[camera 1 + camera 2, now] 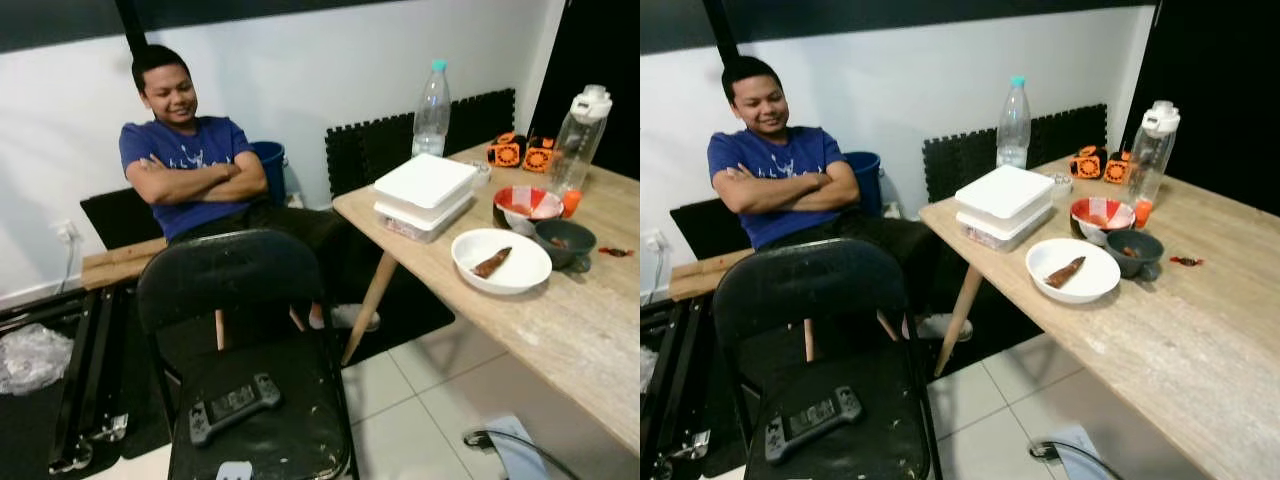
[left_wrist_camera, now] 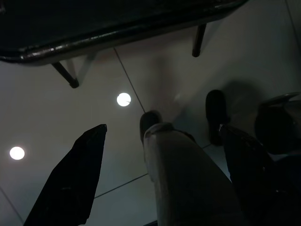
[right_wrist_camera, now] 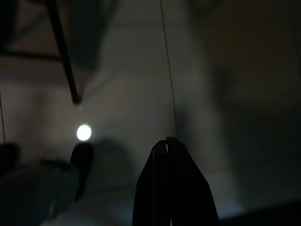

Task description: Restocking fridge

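You're looking down at a wooden table [image 1: 560, 320] on your right, and the food waiting to be put away is all there: two stacked white takeaway boxes [image 1: 425, 195] near the table's far corner, a clear water bottle with a teal cap [image 1: 432, 110] standing behind them, and a white plate [image 1: 501, 262] with one brown piece of food [image 1: 492, 263] on it. Just beside the plate sits a dark bowl [image 1: 565, 243], with a red bowl [image 1: 527, 207] touching distance behind it and a tall clear bottle with a white lid [image 1: 579, 140] further back. Two orange-and-black cubes [image 1: 521, 152] sit by the wall.

Straight ahead of you is a black folding chair [image 1: 245, 350] with a dark handheld game controller [image 1: 233, 405] lying on its seat. Behind it a person in a blue T-shirt [image 1: 185, 165] sits with arms crossed, a blue bucket [image 1: 268, 165] next to them.

Your left gripper [image 2: 160, 179] hangs low over pale floor tiles, fingers spread wide, nothing between them. Your right gripper [image 3: 167, 141] hangs over the floor too, its fingers pressed together, gripping nothing
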You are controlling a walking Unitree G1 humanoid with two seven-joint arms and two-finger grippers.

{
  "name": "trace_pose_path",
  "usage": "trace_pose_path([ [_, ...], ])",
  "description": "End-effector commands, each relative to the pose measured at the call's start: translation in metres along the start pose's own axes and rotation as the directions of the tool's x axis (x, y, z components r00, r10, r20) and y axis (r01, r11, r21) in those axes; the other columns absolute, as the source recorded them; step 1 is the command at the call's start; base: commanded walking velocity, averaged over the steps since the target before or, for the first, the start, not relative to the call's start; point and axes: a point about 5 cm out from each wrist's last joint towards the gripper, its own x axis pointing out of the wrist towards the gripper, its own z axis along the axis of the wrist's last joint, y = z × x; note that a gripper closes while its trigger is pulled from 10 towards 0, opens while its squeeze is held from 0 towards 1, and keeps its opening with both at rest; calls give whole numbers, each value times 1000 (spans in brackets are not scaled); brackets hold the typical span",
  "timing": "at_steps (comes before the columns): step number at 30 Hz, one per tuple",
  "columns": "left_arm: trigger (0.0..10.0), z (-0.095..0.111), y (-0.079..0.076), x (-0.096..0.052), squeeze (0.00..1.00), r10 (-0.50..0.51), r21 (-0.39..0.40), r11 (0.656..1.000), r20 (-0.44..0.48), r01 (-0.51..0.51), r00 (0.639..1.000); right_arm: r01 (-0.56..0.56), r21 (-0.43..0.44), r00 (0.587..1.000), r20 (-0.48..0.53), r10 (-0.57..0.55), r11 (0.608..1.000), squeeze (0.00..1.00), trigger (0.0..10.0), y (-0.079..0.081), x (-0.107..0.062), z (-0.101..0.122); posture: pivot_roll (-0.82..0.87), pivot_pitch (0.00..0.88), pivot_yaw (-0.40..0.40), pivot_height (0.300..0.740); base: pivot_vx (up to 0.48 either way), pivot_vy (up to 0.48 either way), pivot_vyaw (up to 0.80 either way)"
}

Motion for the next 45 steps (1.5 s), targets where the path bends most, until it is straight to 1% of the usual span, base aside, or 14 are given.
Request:
trace_pose_path([
  [1,10000,-3,3,-1,0,12,-9,1000,-9,-12,1000,-50,-29,997,54,52,998,0,10000,7,3,16,-87,0,37,740,0,0,0],
  [8,10000,-2,2,-1,0,9,-9,1000,-6,-9,1000,-253,-70,911,318,262,965,94,10000,21,4,97,-89,0,32,740,0,0,0],
  [9,10000,-2,1,0,0,8,-9,1000,-5,-8,1000,-311,-86,879,352,321,946,863,10000,25,2,107,-89,0,32,740,0,0,0],
  [10,10000,-1,1,0,0,7,-10,1000,-3,-7,1000,-364,-108,843,385,376,925,1000,10000,27,-1,116,-89,0,32,740,0,0,0],
  [15,10000,0,-1,0,0,5,-11,1000,1,-5,1000,-488,-160,708,503,496,858,1000,10000,29,-12,150,-86,0,29,740,0,0,0],
  [17,10000,0,-1,0,0,5,-11,1000,1,-5,1000,-488,-160,708,503,496,858,1000,10000,29,-12,150,-86,0,29,740,0,0,0],
  [19,10000,0,-2,0,0,3,-11,1000,2,-3,1000,-550,-206,587,594,550,810,1000,10000,25,-24,178,-87,0,29,740,0,0,0],
  [21,10000,0,-2,0,0,3,-11,1000,2,-3,1000,-550,-206,587,594,550,810,1000,10000,25,-24,178,-87,0,29,740,0,0,0],
  [24,10000,0,-3,1,0,2,-10,1000,1,-2,1000,-526,-233,481,712,512,818,1000,10000,9,-42,220,-84,0,26,740,0,0,0],
  [33,10000,-2,-2,0,0,4,-7,1000,0,-4,1000,-373,-272,529,723,444,887,1000,10000,-9,-52,248,-84,0,22,740,0,0,0],
  [38,10000,-10,5,-3,0,25,-11,1000,-9,-25,1000,42,-339,648,725,233,940,1000,10000,-46,-76,295,-66,0,10,740,0,0,0],
  [42,10000,-14,9,-5,0,33,-9,999,-19,-33,999,154,-338,660,735,159,928,969,10000,-58,-85,305,-61,0,8,740,0,0,0],
  [43,10000,-17,11,-6,0,37,-10,999,-25,-38,999,196,-331,665,737,123,923,122,10000,-64,-89,309,-59,0,6,740,0,0,0],
  [45,10000,-20,13,-7,0,42,-11,999,-30,-42,999,232,-345,677,728,103,910,0,10000,-69,-91,310,-56,0,5,740,0,0,0],
])
